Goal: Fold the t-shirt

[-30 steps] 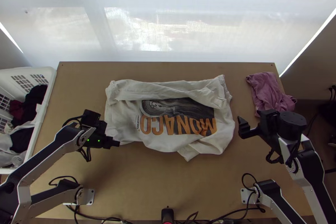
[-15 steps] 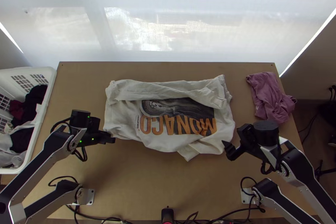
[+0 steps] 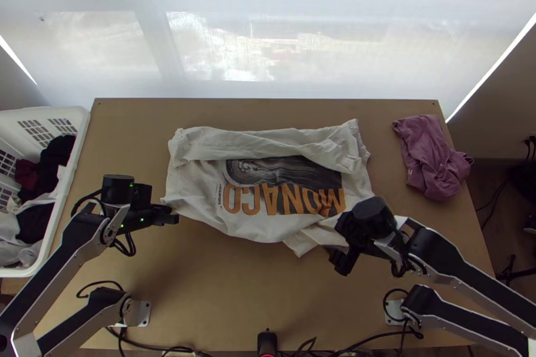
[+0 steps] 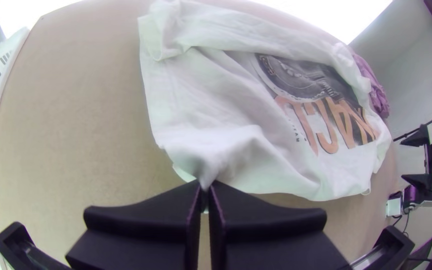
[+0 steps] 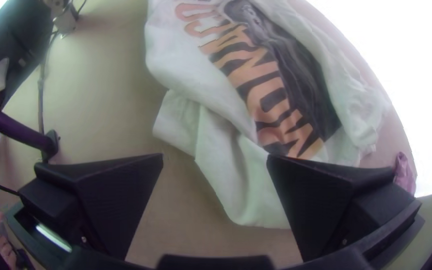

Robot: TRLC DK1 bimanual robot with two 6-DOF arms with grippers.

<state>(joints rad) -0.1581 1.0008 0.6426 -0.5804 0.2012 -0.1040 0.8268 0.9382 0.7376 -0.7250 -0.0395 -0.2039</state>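
In the top view my left gripper is at the shirt's near left corner. The left wrist view shows that gripper shut on a pinched-up bit of the white t-shirt. My right gripper is over the shirt's near edge, toward its right end, in the top view. Its fingers stand wide apart in the right wrist view, the gripper having the shirt's loose near flap partly between them. The t-shirt lies with its print up, its far part folded over in a wrinkled band.
A white laundry basket with dark and light clothes stands at the table's left. A bunched mauve cloth lies at the far right of the wooden table.
The right gripper has come leftward and nearer, from beside the shirt to its near edge. The left gripper has shifted slightly left, drawing the shirt's near left corner along.
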